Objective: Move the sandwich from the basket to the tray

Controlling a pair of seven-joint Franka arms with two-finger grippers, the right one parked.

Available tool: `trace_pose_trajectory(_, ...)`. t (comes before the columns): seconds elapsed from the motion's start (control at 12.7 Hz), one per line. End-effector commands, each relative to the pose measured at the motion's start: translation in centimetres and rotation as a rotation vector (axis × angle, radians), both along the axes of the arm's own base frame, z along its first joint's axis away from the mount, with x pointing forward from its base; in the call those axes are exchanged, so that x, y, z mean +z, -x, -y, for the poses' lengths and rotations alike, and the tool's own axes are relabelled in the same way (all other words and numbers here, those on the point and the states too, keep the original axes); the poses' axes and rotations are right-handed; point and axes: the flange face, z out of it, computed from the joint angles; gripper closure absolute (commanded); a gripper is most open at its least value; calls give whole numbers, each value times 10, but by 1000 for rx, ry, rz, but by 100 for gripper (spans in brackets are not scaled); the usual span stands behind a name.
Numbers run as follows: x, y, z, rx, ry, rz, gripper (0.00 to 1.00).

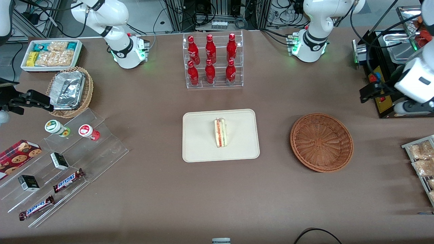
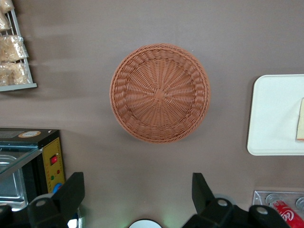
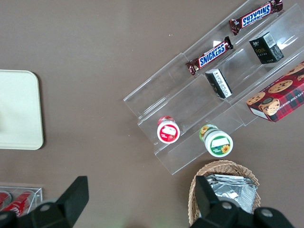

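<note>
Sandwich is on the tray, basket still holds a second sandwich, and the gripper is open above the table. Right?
Not quite: the basket is empty, as the left wrist view shows. The sandwich is on the tray, and the gripper is open above the table.

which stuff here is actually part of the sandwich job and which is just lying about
Part of the job: sandwich, lying on the tray; basket, with nothing in it; gripper, open above the table beside the basket.

Lying about: cola bottles, Snickers bars, cookie box, foil trays.
</note>
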Motion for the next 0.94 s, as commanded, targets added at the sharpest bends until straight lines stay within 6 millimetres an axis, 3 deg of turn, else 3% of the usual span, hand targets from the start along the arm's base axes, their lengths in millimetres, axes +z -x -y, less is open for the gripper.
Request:
trace_pose_trajectory(0.0,1,28,0,-17,16,29,0)
trace_pose_trajectory(0.16,-3,43,-3,-14,17,62,0)
trace_pose_trajectory(0.63,8,22,-4,-2,19,92,0)
trace_pose_trajectory(0.87,2,15,-6,0,35,83,0)
